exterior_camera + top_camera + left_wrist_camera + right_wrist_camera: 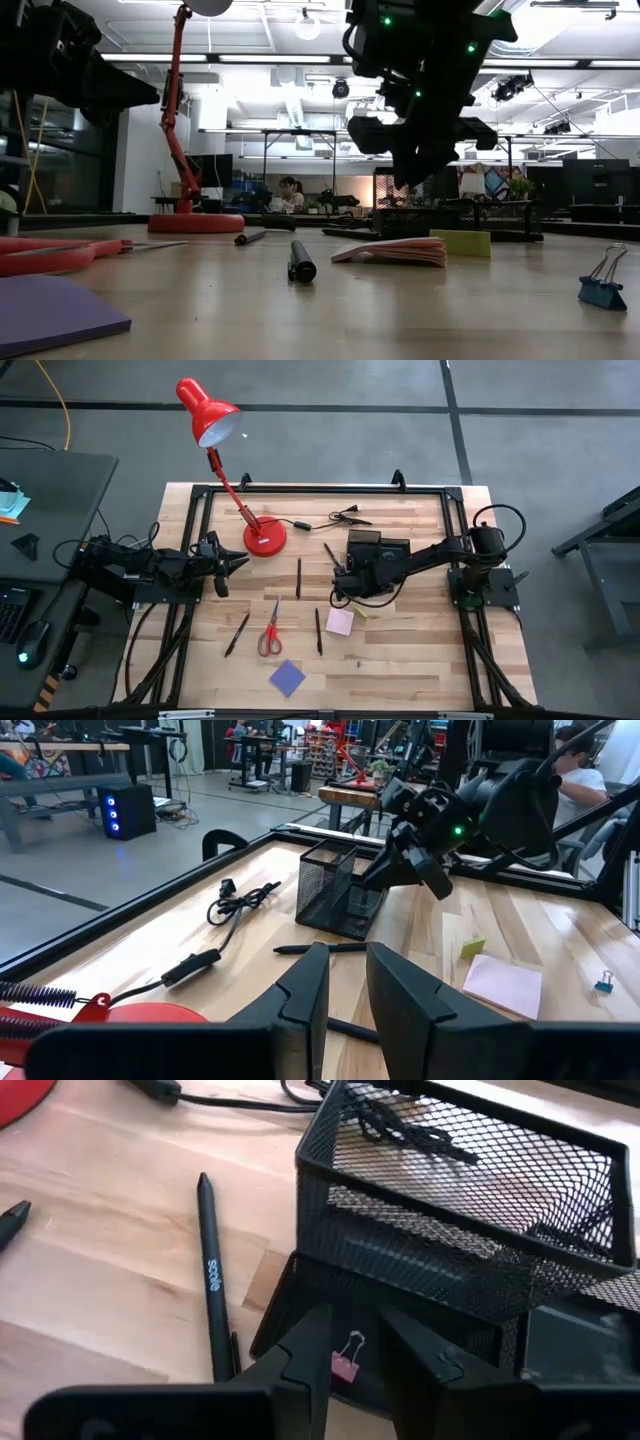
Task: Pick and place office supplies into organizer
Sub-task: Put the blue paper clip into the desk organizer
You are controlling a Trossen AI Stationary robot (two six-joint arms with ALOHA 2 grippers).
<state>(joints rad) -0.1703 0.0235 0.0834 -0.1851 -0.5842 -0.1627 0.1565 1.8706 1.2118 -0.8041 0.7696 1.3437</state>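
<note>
While the right gripper point(355, 1320) hangs low over the shallow front compartment of the black wire-mesh organizer point(450, 1270), its fingers a narrow gap apart, a small pink binder clip point(347, 1357) shows in that gap and seems to lie free on the compartment floor. I cannot rule out that it touches a finger. If it clings, a lift would likely drag it back out. The taller mesh section stands just beside the fingers, so a slanted withdrawal could catch its rim and shove the light organizer into the thin black pen point(212, 1275) lying close alongside. The left gripper point(345, 955) waits at the table's left side near the red desk lamp point(262, 538), fingers slightly apart and empty. Outside the organizer I count four dark pens, one pair of red-handled scissors point(270, 632), one pink square note pad point(340, 622), one blue-purple square note pad point(287, 678), one small yellow piece point(473, 947) and one blue binder clip point(603, 984). One black cable with plug point(240, 900) lies behind the organizer.
</note>
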